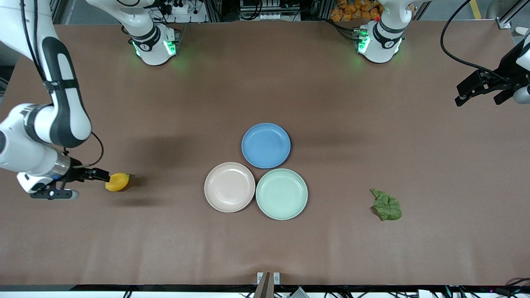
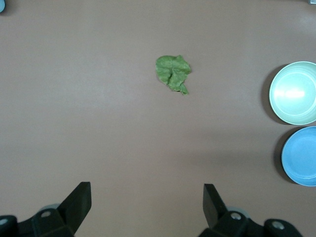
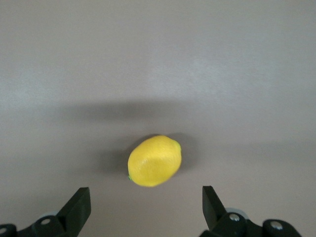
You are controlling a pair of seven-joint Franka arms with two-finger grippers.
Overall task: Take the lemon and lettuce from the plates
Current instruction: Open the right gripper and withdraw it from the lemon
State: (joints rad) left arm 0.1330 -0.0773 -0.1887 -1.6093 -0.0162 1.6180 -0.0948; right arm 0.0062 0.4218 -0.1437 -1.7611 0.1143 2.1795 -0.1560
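The lemon (image 1: 117, 182) lies on the brown table toward the right arm's end, well away from the plates. My right gripper (image 1: 99, 175) is open well above the table near it, not touching; in the right wrist view the lemon (image 3: 154, 161) lies just ahead of the open gripper (image 3: 146, 197). The lettuce (image 1: 387, 205) lies on the table toward the left arm's end. My left gripper (image 1: 476, 100) is open and empty, high over that end of the table; its view shows the lettuce (image 2: 173, 72) well ahead of the gripper (image 2: 147, 197). The beige-pink plate (image 1: 229, 187) and mint green plate (image 1: 281, 193) hold nothing.
A blue plate (image 1: 266, 145) holding nothing touches both other plates, farther from the front camera. The mint plate (image 2: 295, 92) and blue plate (image 2: 301, 155) show at the edge of the left wrist view. Both arm bases stand along the table's edge farthest from the front camera.
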